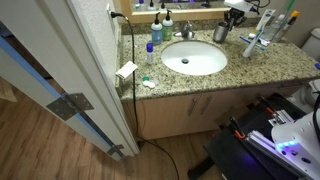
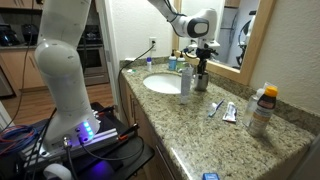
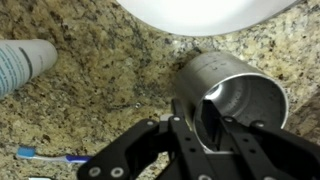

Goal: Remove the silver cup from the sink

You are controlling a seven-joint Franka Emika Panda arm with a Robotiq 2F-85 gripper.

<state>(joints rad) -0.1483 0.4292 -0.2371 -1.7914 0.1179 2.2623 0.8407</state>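
The silver cup (image 3: 245,95) is a dull metal cylinder on the speckled granite counter, just outside the rim of the white sink (image 3: 200,10). In the wrist view my gripper (image 3: 200,112) is partly open around the cup's wall, one finger inside the mouth and one outside. In both exterior views the gripper (image 1: 233,14) (image 2: 201,58) hangs straight over the cup (image 1: 221,34) (image 2: 201,80), behind the oval sink (image 1: 195,60) (image 2: 163,84) and near the mirror. The cup's base still touches the counter.
A chrome faucet (image 1: 186,30) stands behind the basin. A blue-capped bottle (image 1: 152,50) is at one end of the counter. A tall white tube (image 2: 185,84) stands close to the cup. A tube (image 3: 25,65) and a toothbrush (image 3: 45,155) lie nearby. An orange-capped bottle (image 2: 262,108) is further along.
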